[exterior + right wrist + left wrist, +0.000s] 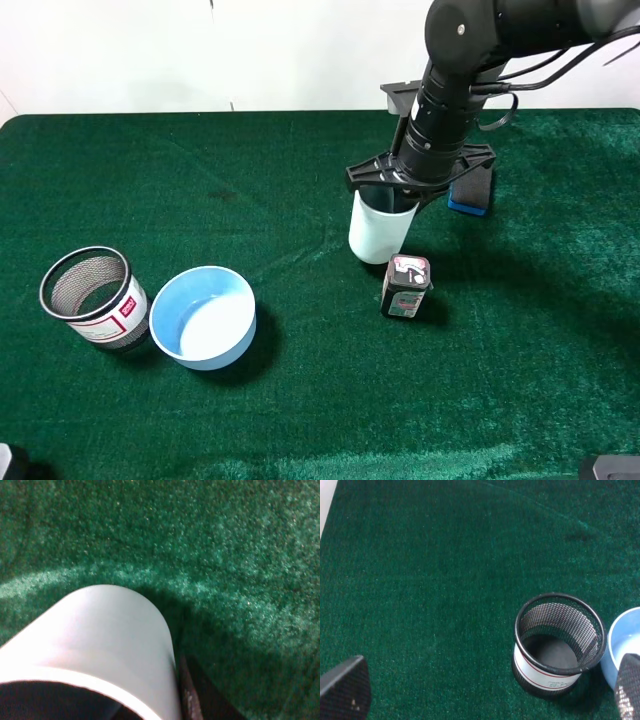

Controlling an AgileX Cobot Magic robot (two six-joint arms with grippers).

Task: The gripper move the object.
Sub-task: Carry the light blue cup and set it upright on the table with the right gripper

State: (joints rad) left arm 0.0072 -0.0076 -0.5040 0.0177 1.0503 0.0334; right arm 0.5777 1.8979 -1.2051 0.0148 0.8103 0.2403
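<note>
The tall pale light-blue cup [378, 236] stands upright right of the table's middle. It also fills the lower left of the right wrist view [100, 635]. My right gripper [400, 200] comes straight down onto its rim. One dark finger [192, 697] lies against the outside of the cup wall, and the other seems to be inside, so the gripper looks shut on the wall. I cannot tell whether the cup's base touches the cloth. My left gripper [487, 692] is open and empty above the cloth, next to the black mesh cup [555, 642].
A black mesh cup [95, 297] and a wide blue bowl [203, 317] sit at the front left. A small dark box with a white label [405, 287] stands just in front of the cup. A black-and-blue block [470, 195] lies behind the right arm. Green cloth [300, 150] covers the table.
</note>
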